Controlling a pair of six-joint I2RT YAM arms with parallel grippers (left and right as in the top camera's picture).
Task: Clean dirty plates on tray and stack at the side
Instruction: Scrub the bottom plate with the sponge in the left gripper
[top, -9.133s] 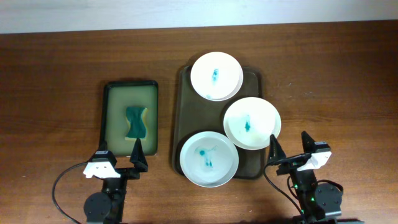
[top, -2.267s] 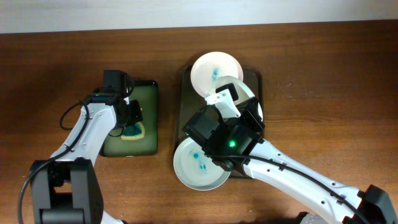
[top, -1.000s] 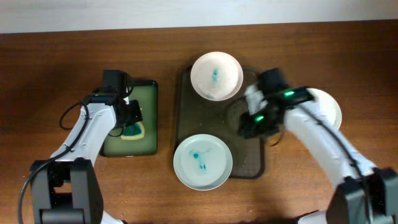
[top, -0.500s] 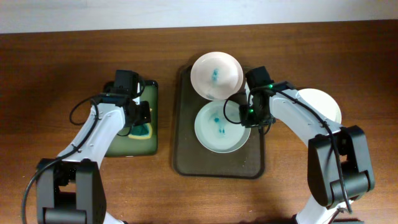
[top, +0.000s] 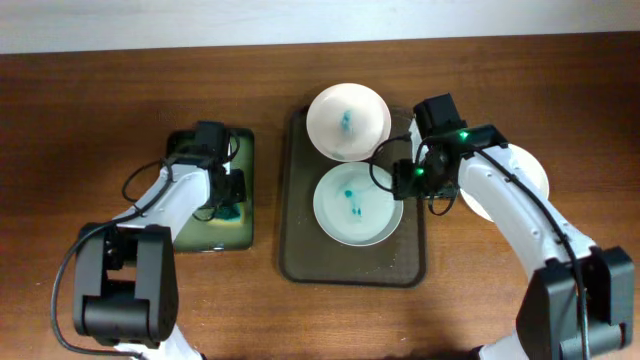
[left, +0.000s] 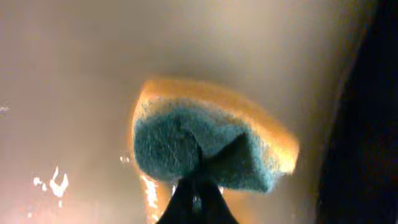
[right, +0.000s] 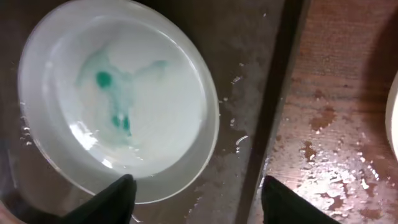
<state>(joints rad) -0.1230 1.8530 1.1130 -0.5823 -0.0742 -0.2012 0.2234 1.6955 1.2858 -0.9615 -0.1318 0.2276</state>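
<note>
L gripper pinching sponge; R gripper wide over stained plate rim.

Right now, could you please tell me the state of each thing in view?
Near round white plate: teal-stained, on dark brown tray.
Far white plate: teal-stained, on tray.
Right white plate: on wooden table, partly hidden.
Blue-and-yellow sponge: pinched, in wet green tray.
Left hand: shut on sponge.
Right hand: open.
</note>
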